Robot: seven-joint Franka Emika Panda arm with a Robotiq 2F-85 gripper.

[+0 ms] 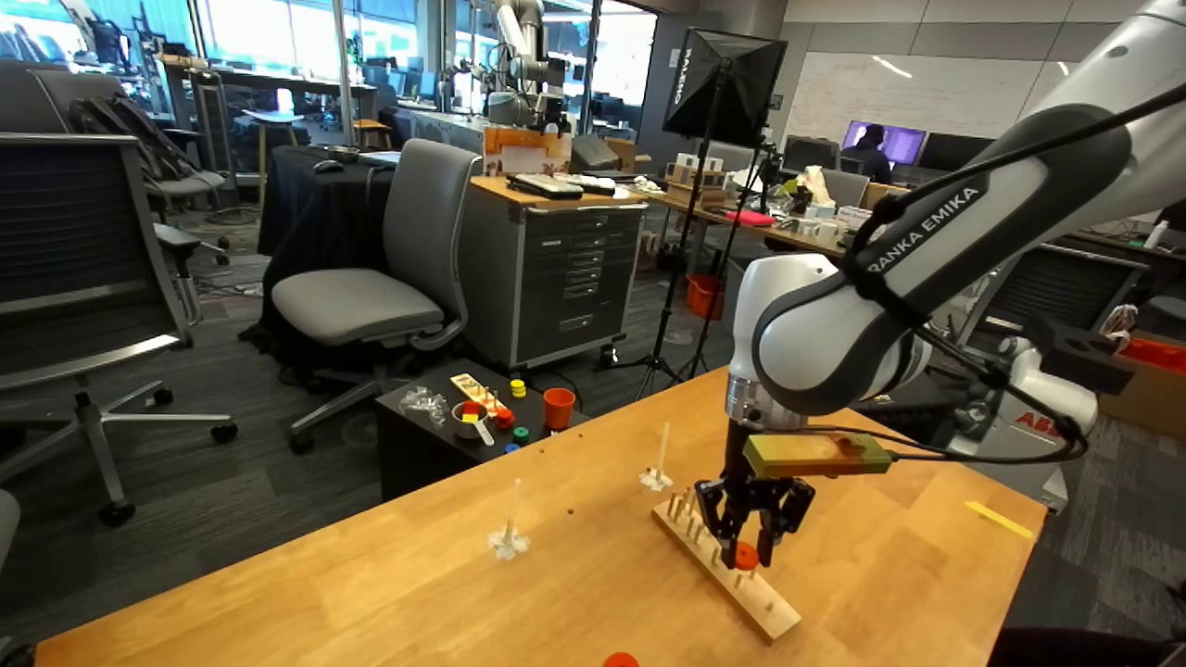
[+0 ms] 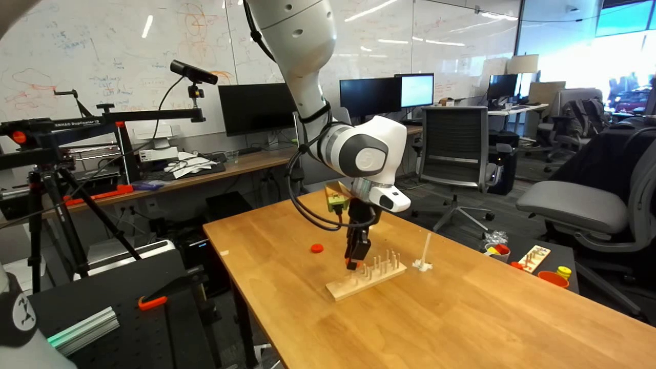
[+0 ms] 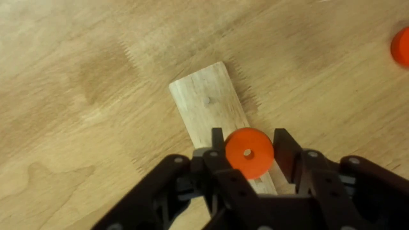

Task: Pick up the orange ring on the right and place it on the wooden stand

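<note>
Stretching below the work, the light wooden surface [image 1: 371, 593] is the largest thing in play, and above it a white and grey arm [image 1: 996, 199] leans in. Next in size comes the wooden stand [image 2: 342, 288], a long narrow strip lying flat on that surface. The pincer [image 1: 747, 550] hangs over the strip with its jaws drawn in on a ring, its pads [image 3: 218, 140] resting against opposite sides of the rim. That orange ring [image 3: 255, 166], which I judge to be the task's thing, is clasped there over the stand, flat face upward and looking roughly level. It seems light and stiff, plastic or painted wood perhaps, and hard to break; the smooth edge may let it twist or slip if the squeeze falls off centre. The best hold is probably across its full width, as here, since both faces and the middle are left clear for threading. A second orange piece [image 2: 316, 248] of similar look lies on the surface, well apart from the stand. Smaller again are the upright pegs [image 3: 206, 100], shorter toward the end nearest the ring; a peg that meets the ring askew could tip it in the grip, so a straight, gentle descent seems wise. Smallest is the ring's centre hole [image 3: 247, 152]: something pale shows through, and I cannot tell whether it is a peg tip or bare wood
</note>
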